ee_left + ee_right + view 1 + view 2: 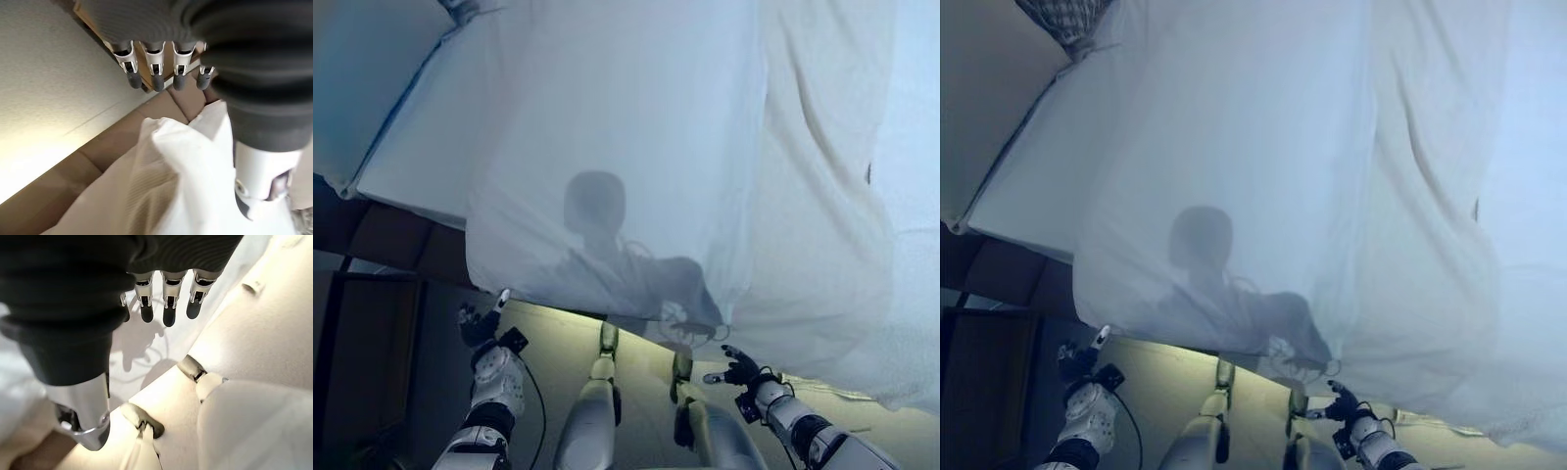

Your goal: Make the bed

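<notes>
A: Where the white sheet (636,147) hangs over the near edge of the bed (421,147), how does it lie?

B: Spread across most of the mattress, hem draped down past the edge toward the floor (558,343). Long folds and a bunched ridge on the right half. Left strip of mattress bare beside the sheet's left edge.

A: Pillow?

B: White pillow (362,78) at the upper left corner, touching the mattress. A patterned bit of cloth (1067,22) at the very top, just beside it, can't tell what it is.

A: Left hand?

B: Left hand (481,323) low at the left, near the sheet's lower left corner, not clearly touching it in the head views. In its wrist view the fingers (155,73) are straight in a row, thumb apart, nothing held. White cloth bunched right under the palm.

A: Right hand?

B: Right hand (736,367) low right of centre, just beneath the hanging hem. Fingers (168,308) extended and relaxed, thumb off to the side, holding nothing. Apart from the sheet.

A: Anything else?

B: Dark wooden frame (372,235) under the mattress at left, pale floor below the hem
</notes>
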